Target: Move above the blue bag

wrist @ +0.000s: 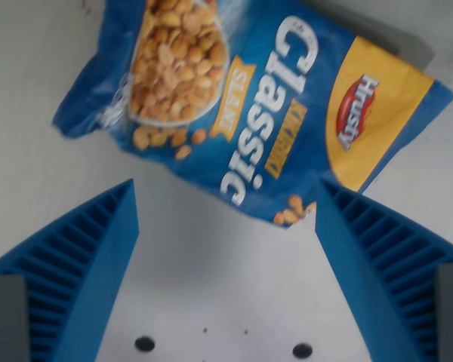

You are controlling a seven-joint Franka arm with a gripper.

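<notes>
A blue snack bag (249, 98) marked "Classic" with a picture of peanuts and a yellow end lies flat on the white table, filling the upper part of the wrist view. My gripper (226, 197) is open and empty, with its two blue ribbed fingers (75, 264) spread to the view's left and right. The bag's lower edge lies between and just beyond the fingertips. The right finger (385, 256) tip sits next to the bag's yellow corner. The bag's top end is cut off by the frame.
The white table (219, 294) surface has two dark holes (144, 344) near the view's bottom. A grey band (377, 30) shows at the top right beyond the bag.
</notes>
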